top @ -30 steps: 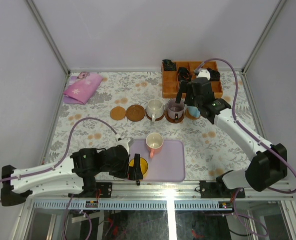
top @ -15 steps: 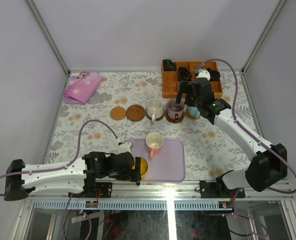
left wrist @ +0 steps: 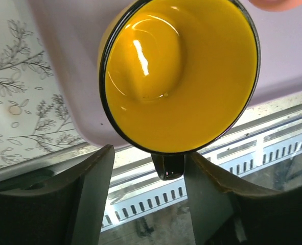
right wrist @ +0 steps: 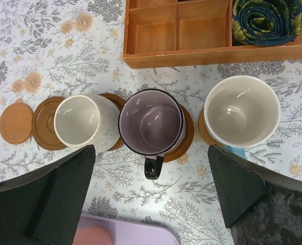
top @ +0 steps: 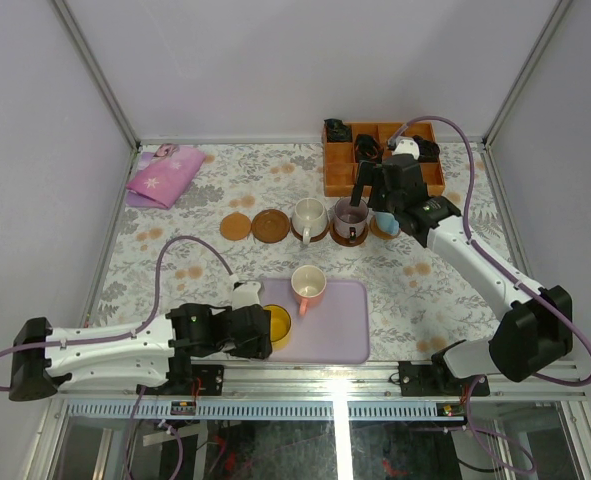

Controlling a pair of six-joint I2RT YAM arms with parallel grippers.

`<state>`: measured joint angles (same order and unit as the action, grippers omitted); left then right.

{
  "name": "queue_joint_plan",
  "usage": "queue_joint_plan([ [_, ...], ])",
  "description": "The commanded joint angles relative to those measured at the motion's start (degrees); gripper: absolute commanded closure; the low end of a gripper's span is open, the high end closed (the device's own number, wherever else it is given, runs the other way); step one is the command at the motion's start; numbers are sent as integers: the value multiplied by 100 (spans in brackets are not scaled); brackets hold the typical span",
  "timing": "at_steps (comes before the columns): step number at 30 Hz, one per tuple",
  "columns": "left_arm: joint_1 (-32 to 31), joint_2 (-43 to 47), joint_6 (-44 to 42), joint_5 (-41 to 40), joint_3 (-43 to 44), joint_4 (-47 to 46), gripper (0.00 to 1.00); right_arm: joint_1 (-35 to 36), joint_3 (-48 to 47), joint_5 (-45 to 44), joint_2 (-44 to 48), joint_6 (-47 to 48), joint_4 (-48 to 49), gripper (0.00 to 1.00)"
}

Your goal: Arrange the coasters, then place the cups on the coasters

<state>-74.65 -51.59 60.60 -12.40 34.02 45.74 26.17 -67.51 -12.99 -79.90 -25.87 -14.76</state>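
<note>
The yellow cup (left wrist: pixel 179 71) stands on the lavender tray (top: pixel 340 325) at its near left corner. My left gripper (left wrist: pixel 149 196) straddles the cup's black handle (left wrist: pixel 167 166), jaws partly closed. A gap shows on the left side and the right finger (left wrist: pixel 212 194) is almost touching. A pink cup (top: pixel 308 288) stands further back on the tray. The cream cup (right wrist: pixel 79 122), purple cup (right wrist: pixel 151 121) and light blue cup (right wrist: pixel 241 109) each sit on a coaster. Two bare coasters (right wrist: pixel 16 122) (right wrist: pixel 42 122) lie to their left. My right gripper (right wrist: pixel 151 204) hangs wide open above the purple cup.
An orange-brown compartmented box (right wrist: pixel 176 30) stands behind the cup row and holds a rolled blue-green cloth (right wrist: pixel 265 15). A pink folded cloth (top: pixel 163 178) lies at the back left. The table's near edge and metal rail (left wrist: pixel 156 196) run just below the yellow cup.
My left gripper's jaws have narrowed from wide open around the yellow cup's handle, and the arm has moved down. The right arm has not moved.
</note>
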Motion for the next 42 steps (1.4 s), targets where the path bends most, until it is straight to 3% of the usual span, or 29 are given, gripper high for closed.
queue_joint_plan([
  [1, -40, 154, 155, -564, 58, 337, 48, -19, -295, -58, -59, -75, 173, 1],
  [8, -37, 259, 139, -888, 23, 429, 62, -22, -252, 32, -47, -142, 235, 1],
  [12, -36, 126, 2, -890, -13, 236, 61, -20, -232, 35, -35, -152, 237, 1],
  [17, -33, 5, -48, -894, -36, 44, 52, -23, -180, 13, 21, -177, 222, 1],
  [21, -7, -32, -115, -1023, -58, -5, 53, -24, -129, -14, 61, -199, 207, 1],
  [24, 17, -27, -144, -1072, -108, -89, 60, -12, -128, -16, 63, -206, 177, 0],
  [33, 17, 25, -199, -1420, -206, -372, 100, -24, -148, -53, 88, -165, 153, 1],
  [42, 16, 181, -508, -2702, 303, -152, 100, -15, -140, -9, 47, -120, 230, 1],
])
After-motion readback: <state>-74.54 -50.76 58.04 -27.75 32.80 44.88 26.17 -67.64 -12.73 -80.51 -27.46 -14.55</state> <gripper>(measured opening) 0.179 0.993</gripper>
